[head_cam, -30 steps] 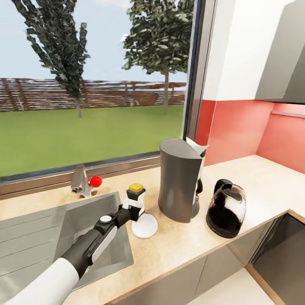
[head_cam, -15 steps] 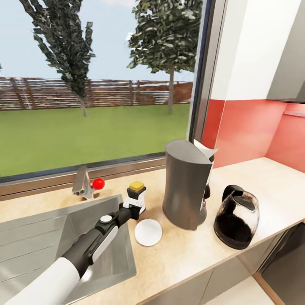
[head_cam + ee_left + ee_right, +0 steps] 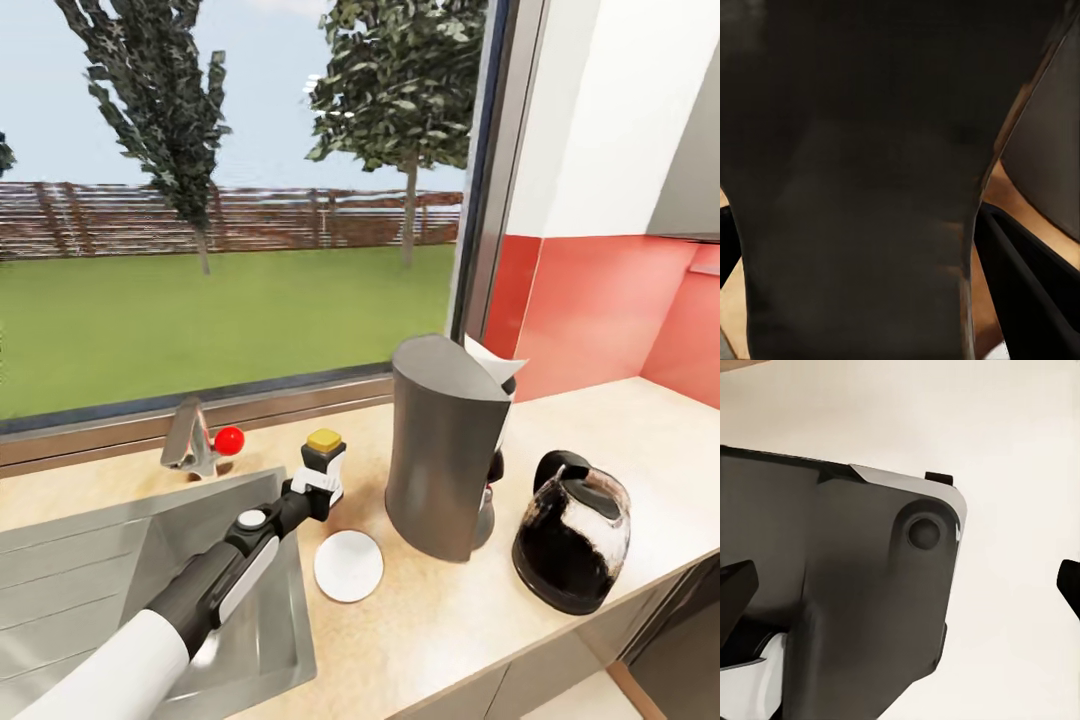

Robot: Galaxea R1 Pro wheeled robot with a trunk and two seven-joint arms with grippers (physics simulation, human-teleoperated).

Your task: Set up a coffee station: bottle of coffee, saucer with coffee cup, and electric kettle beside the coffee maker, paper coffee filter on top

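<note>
Left fingers (image 3: 322,483) clenched on bottle (image 3: 323,455), held just over counter (image 3: 440,610) between sink (image 3: 120,560) and maker (image 3: 445,445). Lower straight, clear of saucer (image 3: 348,566), before releasing. Right fingers: cannot tell.

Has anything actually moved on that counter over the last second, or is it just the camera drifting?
Mostly the camera: the whole picture has slid. The left gripper keeps its hold on the small dark bottle with the yellow cap, beside the flat round white saucer. The tall dark grey coffee maker, the white paper filter on top of it and the squat glass kettle look unmoved.
</note>
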